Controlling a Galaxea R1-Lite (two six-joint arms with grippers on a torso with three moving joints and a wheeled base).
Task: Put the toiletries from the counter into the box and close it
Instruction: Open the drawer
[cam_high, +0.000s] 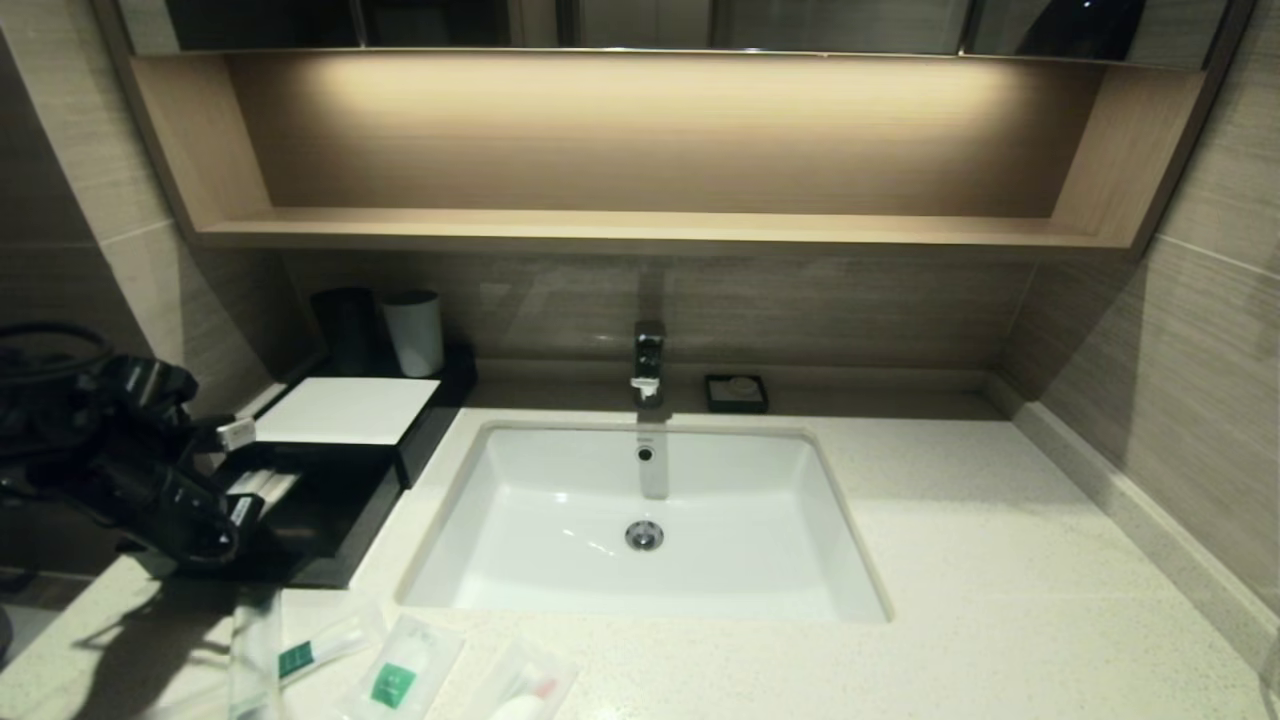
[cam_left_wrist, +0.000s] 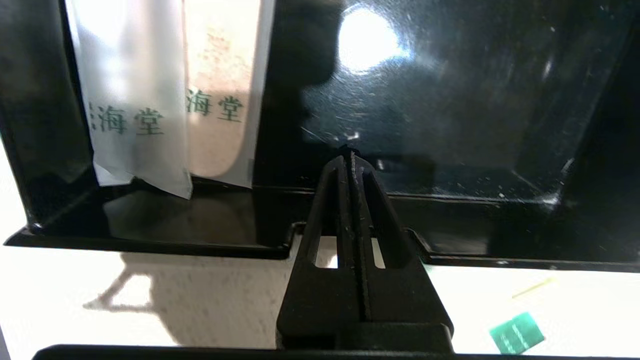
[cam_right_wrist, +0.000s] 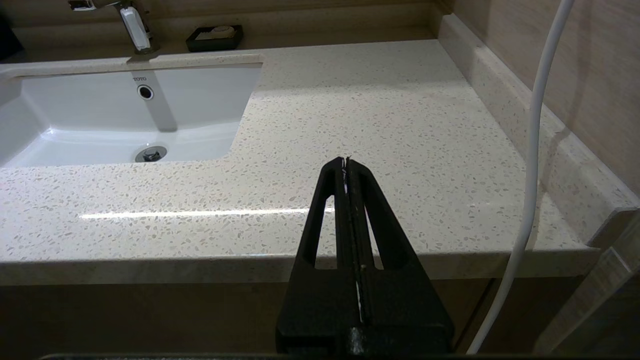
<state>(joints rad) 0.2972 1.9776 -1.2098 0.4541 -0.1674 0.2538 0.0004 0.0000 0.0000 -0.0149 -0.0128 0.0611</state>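
The black box (cam_high: 345, 412) with its white top stands at the counter's (cam_high: 960, 560) back left, and its drawer (cam_high: 320, 515) is slid out toward me. Two frosted packs (cam_left_wrist: 135, 100) lie inside the drawer (cam_left_wrist: 450, 100). My left gripper (cam_left_wrist: 348, 156) is shut and empty, its tips over the notch in the drawer's front wall; in the head view the left gripper (cam_high: 225, 545) sits at the drawer's near end. On the counter's front edge lie a toothbrush pack (cam_high: 320, 650), a green-labelled sachet (cam_high: 395, 682) and a packet with a pink-red mark (cam_high: 530, 692). My right gripper (cam_right_wrist: 346, 161) is shut and empty.
The white sink (cam_high: 560, 600) takes up the middle, with the tap (cam_high: 648, 362) behind it. A black tumbler (cam_high: 345, 330) and a white tumbler (cam_high: 414, 332) stand behind the box. A small black dish (cam_high: 736, 392) sits by the tap. A wooden shelf (cam_high: 640, 228) hangs overhead.
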